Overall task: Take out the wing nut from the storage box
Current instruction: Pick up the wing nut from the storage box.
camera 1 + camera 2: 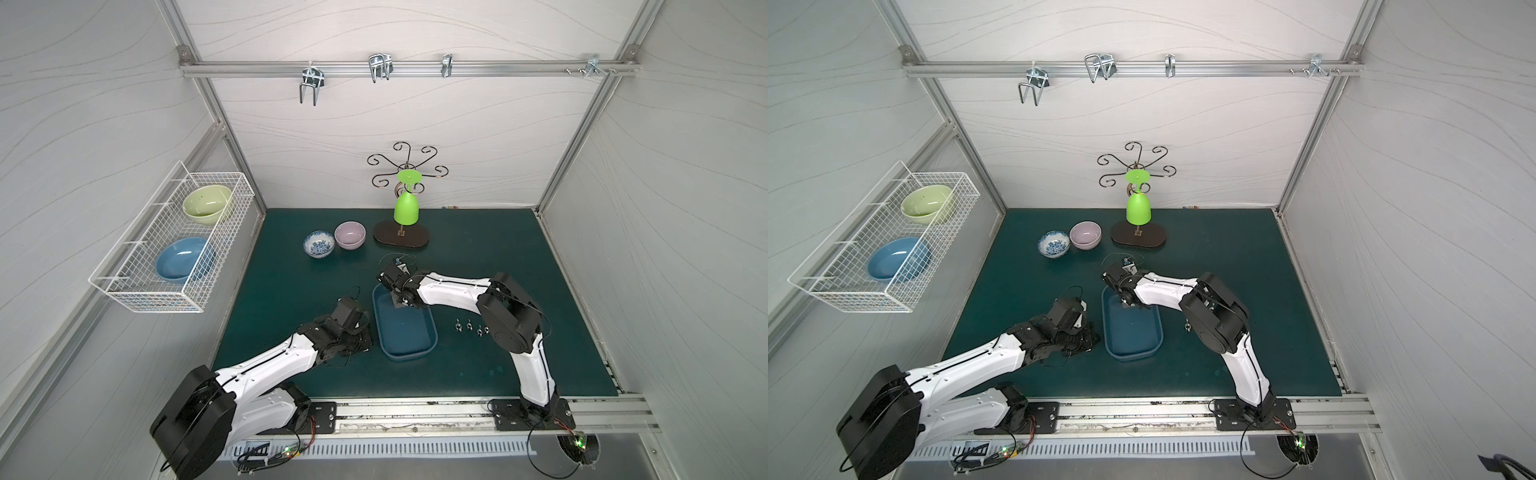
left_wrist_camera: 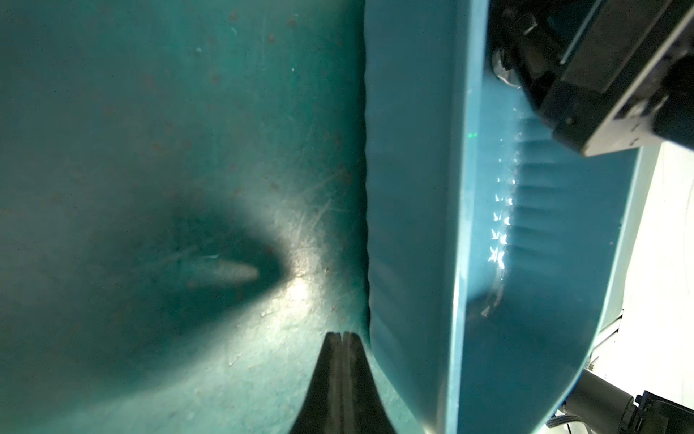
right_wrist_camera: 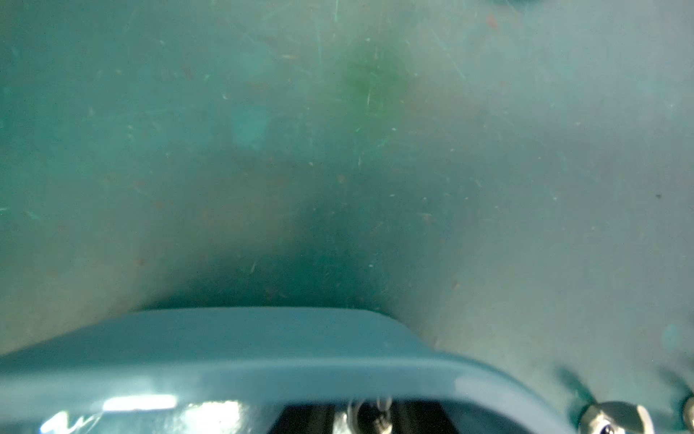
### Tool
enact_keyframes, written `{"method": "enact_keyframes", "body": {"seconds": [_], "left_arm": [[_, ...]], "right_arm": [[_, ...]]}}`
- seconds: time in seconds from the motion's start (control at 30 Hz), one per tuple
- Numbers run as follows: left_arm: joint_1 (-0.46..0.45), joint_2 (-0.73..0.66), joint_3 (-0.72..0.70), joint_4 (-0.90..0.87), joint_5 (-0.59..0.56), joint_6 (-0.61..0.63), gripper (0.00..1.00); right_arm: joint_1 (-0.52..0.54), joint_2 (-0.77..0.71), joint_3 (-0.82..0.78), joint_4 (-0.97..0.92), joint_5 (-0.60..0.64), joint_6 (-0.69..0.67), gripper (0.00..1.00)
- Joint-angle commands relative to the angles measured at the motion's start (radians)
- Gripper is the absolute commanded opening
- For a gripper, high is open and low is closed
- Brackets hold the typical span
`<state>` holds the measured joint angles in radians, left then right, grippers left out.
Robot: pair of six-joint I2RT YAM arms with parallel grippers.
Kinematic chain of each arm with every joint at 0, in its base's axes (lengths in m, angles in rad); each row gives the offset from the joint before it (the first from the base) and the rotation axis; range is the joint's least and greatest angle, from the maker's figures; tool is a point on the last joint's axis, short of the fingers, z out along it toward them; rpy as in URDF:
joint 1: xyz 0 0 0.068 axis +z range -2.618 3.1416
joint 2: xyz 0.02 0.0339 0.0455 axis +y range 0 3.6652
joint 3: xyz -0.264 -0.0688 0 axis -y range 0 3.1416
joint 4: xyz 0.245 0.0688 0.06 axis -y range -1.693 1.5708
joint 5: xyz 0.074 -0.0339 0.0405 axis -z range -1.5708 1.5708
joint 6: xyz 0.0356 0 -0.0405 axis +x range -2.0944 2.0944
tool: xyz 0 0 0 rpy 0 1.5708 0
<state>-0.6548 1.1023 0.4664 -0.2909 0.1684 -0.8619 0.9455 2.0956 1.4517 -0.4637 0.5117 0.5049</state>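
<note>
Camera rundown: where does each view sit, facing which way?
Top views: high at the front, looking down toward the back wall; both show the left arm, right arm and storage box.
Left wrist: low over the mat, beside the box's outer wall; own left gripper, shut.
Right wrist: just past the box's back end, looking down on its rim and the mat; own right gripper barely shows.
Shared: both wrists see the box; left wrist also catches the right gripper.

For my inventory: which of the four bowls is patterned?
The blue-and-white bowl on the mat; the lilac bowl, green bowl and blue bowl are plain.
</note>
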Motion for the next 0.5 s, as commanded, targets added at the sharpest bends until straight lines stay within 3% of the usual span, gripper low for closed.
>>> {"method": "enact_keyframes", "body": {"seconds": [0.0,0.47], "left_arm": [[0.006,-0.015,0.046,-0.012,-0.022,0.023,0.05],[0.012,0.0,0.072,-0.028,-0.032,0.033,0.05]], "right_arm": [[-0.01,0.015,-0.018,-0.004,-0.005,-0.009,0.24],[-0.004,-0.048,-0.066,0.02,-0.033,-0.013,0.0]]}}
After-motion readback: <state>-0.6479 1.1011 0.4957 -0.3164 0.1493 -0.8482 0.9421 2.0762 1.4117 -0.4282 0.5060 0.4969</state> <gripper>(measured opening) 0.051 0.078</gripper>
